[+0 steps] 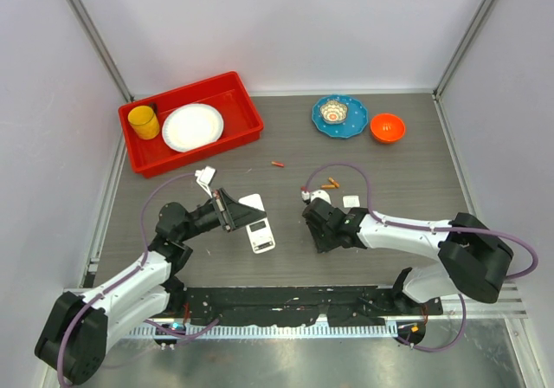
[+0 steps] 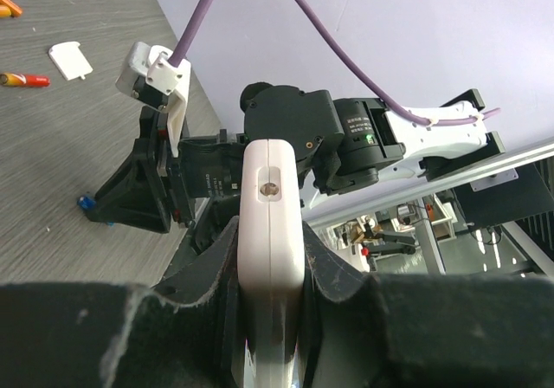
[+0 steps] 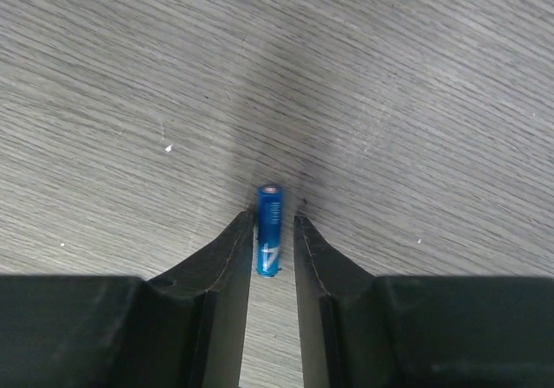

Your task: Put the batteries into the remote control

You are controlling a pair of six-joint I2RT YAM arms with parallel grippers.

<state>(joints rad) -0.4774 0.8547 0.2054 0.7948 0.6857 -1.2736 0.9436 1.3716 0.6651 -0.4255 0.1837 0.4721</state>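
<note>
left gripper [image 2: 271, 251]: clamped on remote control [image 2: 271, 193], steadying it for loading | right gripper [image 3: 273, 232]: fingers [image 3: 227, 262] narrowly straddle blue battery [image 3: 269, 210] on table [image 3: 398, 102], contact unclear

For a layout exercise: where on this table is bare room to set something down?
Free: between tray and blue plate at the back; in front of the orange bowl, beyond the right arm. Crowded: the middle, with remote, batteries, cover, left gripper and right gripper.

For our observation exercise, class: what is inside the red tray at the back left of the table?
Inside the red tray sit a yellow cup and a white plate, side by side. The tray floor beneath them is covered, so anything under them cannot be seen.
</note>
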